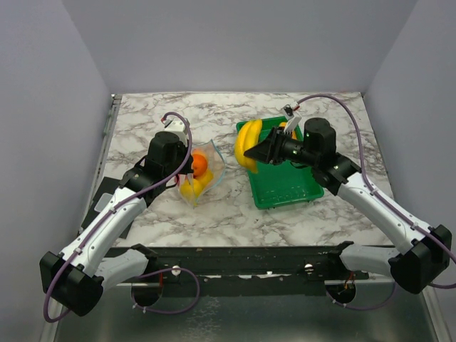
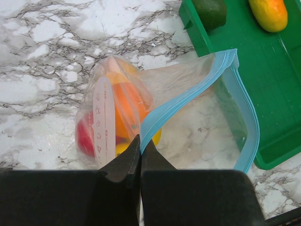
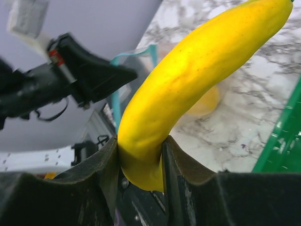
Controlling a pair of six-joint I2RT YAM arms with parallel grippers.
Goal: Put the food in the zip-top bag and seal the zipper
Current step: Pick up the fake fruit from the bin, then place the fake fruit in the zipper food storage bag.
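Zip-top bag (image 2: 181, 82) (fruit (image 2: 127, 103) inside) — zipper (image 2: 183, 100) pinched in left gripper (image 2: 140, 141), banana (image 3: 188, 89) clamped in right gripper (image 3: 140, 145)

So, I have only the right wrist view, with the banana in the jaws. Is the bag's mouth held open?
Observer: Yes. The left gripper is shut on the zipper, and the zip-top bag gapes toward the green tray.
Operator: What is inside already?
Observer: An orange, a red piece, a yellow fruit underneath.
Operator: And what is left in the tray?
Observer: Apart from your banana, a dark green piece and a yellow-orange fruit.
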